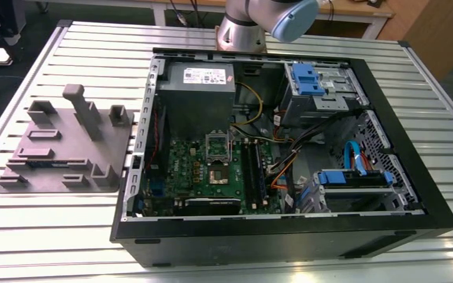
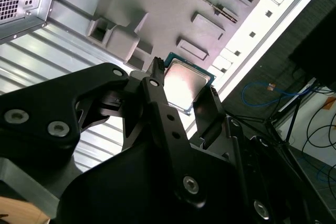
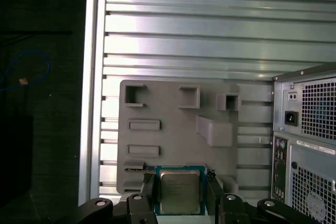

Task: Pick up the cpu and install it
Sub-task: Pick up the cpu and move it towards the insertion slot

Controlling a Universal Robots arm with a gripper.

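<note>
A slatted metal table (image 1: 61, 236) spans the exterior view. At the frame's left lies a grey moulded tray (image 1: 69, 150) with raised blocks and pockets. Just beside it, across centre and right, a black PC case (image 1: 289, 239) lies open. Inside, a grey power supply (image 1: 199, 88) sits at upper centre, with a green motherboard (image 1: 210, 171) below it. Blue drive brackets (image 1: 313, 79) are at upper right, and loose cables (image 1: 282, 174) run right of the board.

The claw (image 2: 183, 81) gripped the cpu (image 2: 188, 85) between its black fingers (image 2: 159, 95); beyond lay the grey moulded tray (image 2: 157, 3) on the slatted worktop (image 2: 58, 45).
</note>
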